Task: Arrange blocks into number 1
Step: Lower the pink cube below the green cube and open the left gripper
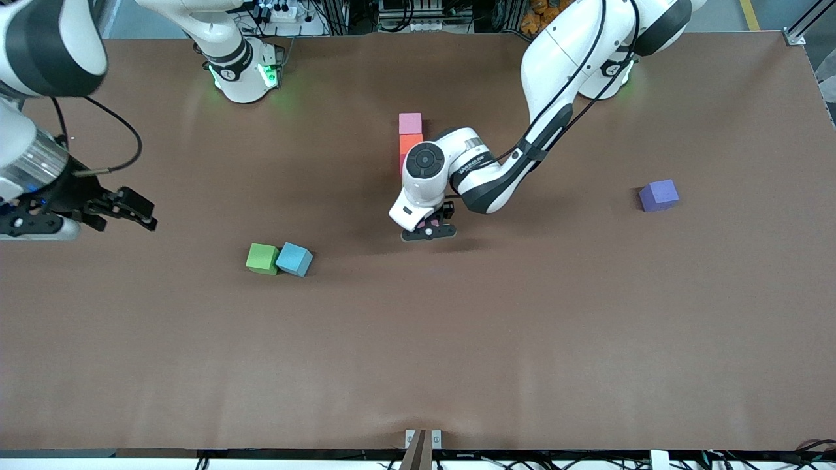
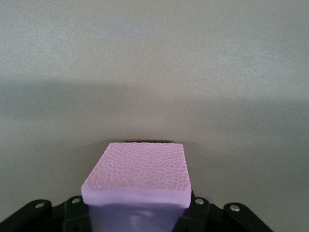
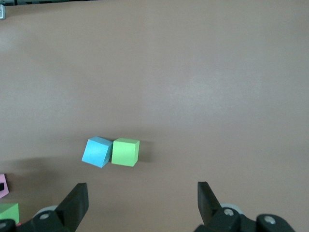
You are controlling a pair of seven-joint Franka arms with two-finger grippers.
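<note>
The left arm's wrist (image 1: 428, 171) hides the block row below the orange block (image 1: 409, 143), perhaps a red one.

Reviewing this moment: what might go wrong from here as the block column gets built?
1. The left claw holds a light pink block near its edge; it may tilt on release.
2. The left arm hides the column below the orange block, so alignment is hard to judge.
3. The green block touches the blue block; a claw grasping one may nudge the other.
</note>
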